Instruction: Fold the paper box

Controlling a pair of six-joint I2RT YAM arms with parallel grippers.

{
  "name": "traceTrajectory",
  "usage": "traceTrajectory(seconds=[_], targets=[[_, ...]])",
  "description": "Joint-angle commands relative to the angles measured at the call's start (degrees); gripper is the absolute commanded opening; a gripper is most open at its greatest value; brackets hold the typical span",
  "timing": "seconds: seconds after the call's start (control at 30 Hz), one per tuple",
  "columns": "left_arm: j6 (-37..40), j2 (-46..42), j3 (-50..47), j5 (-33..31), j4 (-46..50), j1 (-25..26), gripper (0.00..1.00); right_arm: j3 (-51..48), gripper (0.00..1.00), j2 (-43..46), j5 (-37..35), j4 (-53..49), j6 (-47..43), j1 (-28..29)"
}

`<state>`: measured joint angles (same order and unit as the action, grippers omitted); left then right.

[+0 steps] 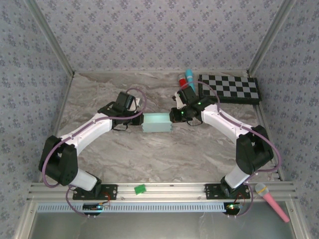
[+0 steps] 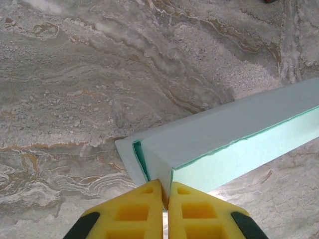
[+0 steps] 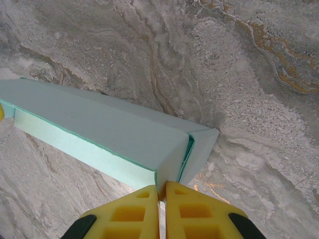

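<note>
The box (image 1: 157, 122) spanned the gap between the 2 grippers, its long axis running straight from gripper to gripper. The left gripper (image 2: 165, 195) pinched the card edge of the end just ahead of its fingertips. The right gripper (image 3: 162, 193) pinched the opposite end likewise. Neither arm looked nearer.

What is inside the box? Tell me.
Nothing: the box is open at the top. At each end a narrow gap reveals only mint card. The rest of the inside is bare mint card too. The left gripper and right gripper pinch its ends.
</note>
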<state>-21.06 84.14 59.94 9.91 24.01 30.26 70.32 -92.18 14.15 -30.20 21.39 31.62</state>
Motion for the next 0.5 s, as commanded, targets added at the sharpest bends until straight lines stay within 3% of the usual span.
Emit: traceTrajectory(seconds=[0.0,0.47], targets=[[0.38,0.98,0.79,1.13,2.01,1.11,0.09,-1.33,0.11,-1.16,0.07,-1.88,-0.48,0.94],[0.31,0.67,-1.36,-0.94,2.43,2.48,0.09,-5.01,0.11,-0.81,-0.53,-1.29,-0.02,2.03]])
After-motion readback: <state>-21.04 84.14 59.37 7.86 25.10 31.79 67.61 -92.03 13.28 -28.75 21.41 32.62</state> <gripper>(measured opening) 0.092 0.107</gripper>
